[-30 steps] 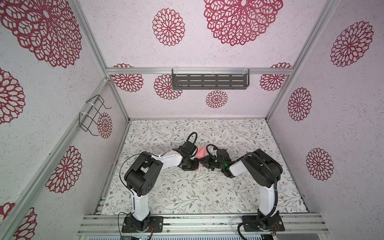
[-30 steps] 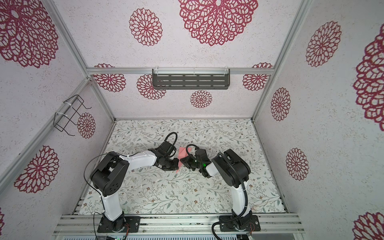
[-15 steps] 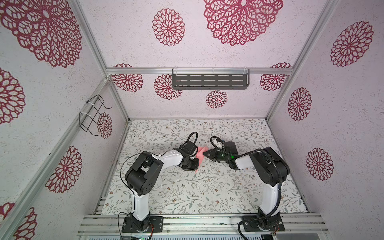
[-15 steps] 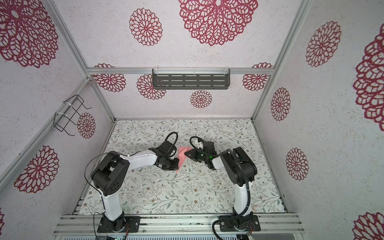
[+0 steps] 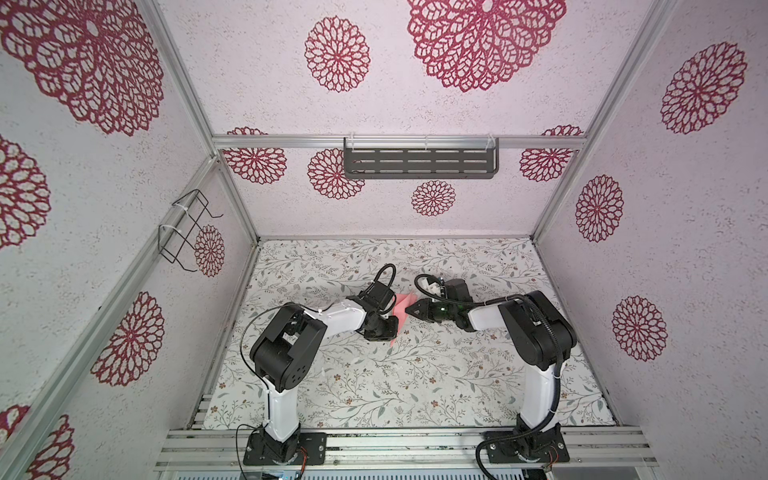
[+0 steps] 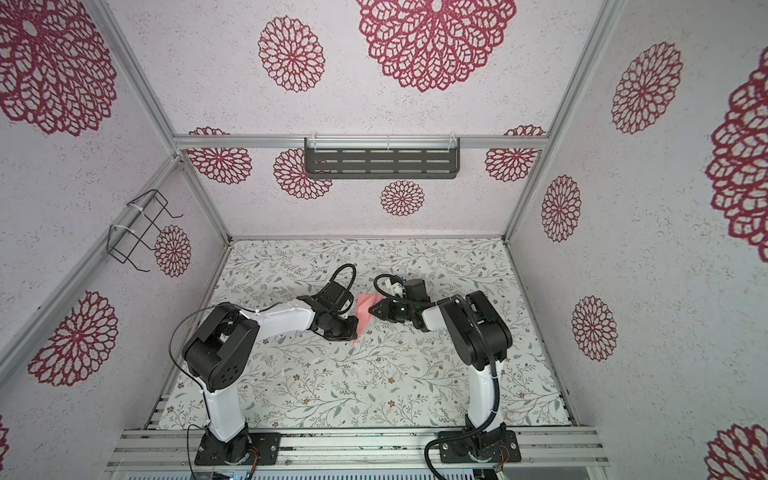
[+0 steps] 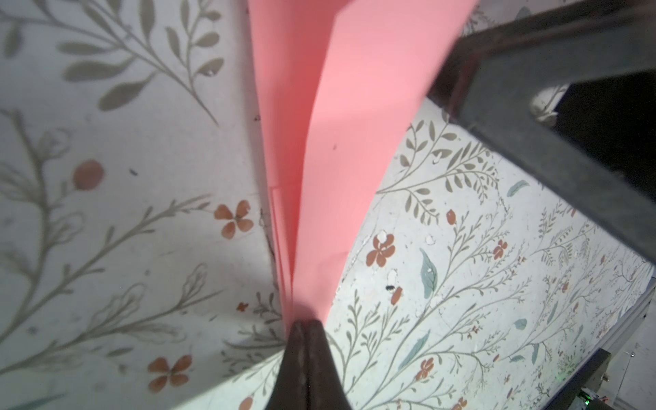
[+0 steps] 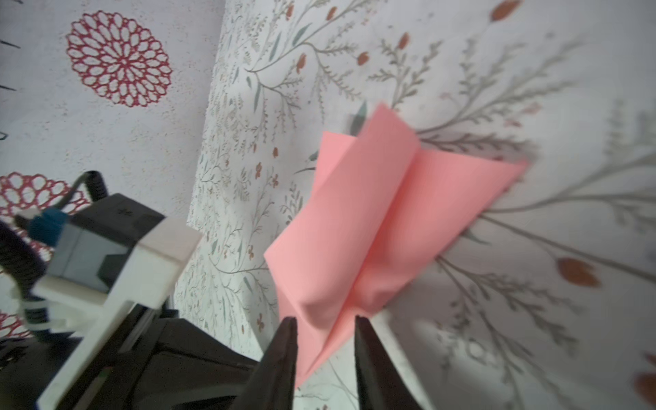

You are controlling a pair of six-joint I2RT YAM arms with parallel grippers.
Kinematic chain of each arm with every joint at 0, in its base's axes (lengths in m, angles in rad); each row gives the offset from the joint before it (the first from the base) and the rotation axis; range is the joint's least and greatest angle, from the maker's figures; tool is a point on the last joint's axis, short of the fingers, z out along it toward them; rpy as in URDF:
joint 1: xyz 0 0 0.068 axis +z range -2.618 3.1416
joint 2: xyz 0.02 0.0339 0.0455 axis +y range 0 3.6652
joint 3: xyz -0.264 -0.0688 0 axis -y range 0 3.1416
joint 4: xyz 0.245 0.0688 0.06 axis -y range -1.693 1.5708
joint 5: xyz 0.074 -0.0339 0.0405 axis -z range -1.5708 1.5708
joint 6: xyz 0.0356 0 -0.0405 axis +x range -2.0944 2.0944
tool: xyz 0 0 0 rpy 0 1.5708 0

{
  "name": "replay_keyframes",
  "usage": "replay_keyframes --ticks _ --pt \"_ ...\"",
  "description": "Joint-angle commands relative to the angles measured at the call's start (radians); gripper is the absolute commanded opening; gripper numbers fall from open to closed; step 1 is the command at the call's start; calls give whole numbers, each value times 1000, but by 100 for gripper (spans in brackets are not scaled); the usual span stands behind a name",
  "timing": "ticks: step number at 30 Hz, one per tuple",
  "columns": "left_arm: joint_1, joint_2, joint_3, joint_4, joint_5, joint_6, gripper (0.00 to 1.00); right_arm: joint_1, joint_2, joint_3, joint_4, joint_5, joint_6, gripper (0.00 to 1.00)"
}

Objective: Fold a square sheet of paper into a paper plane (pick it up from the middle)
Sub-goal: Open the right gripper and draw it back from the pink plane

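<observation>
In both top views the paper (image 5: 400, 309) (image 6: 365, 313) stands creased at the middle of the bench (image 5: 374, 386), between the two arms; we cannot tell whether it touches the surface. The right pincer (image 5: 412, 309) has loosened over the last second and shifted toward the paper's far end. We judge it has given up one pinch to take a fresh spot along the fold. Bare bench lies open on every side, and the walls are well apart from both arms.

In the left wrist view, the left pincer (image 7: 301, 328) is clamped tight on the folded edge, with the layers fanning away from it.

In the right wrist view, the right pincer's (image 8: 324, 321) jaws stand partly apart around a paper corner without pressing it. The flaps splay, so a pinch off the crease could let them spring open
</observation>
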Motion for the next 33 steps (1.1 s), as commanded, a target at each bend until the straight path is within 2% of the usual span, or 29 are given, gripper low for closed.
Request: replay_keyframes --ticks 1,11,19,28,33 --pt "2 37 -8 -66 -30 11 0 -8 -61 13 -52 63 -79 39" --pt "3 37 -6 -65 -30 19 0 -7 48 170 -214 58 -196 37" --pt "2 35 -8 -68 -28 22 0 0 95 213 -267 74 -214 31" --pt "3 -10 53 -51 -28 59 0 48 114 227 -409 268 -206 28" --pt "4 -40 102 -4 -12 74 3 76 134 250 -486 355 -189 28"
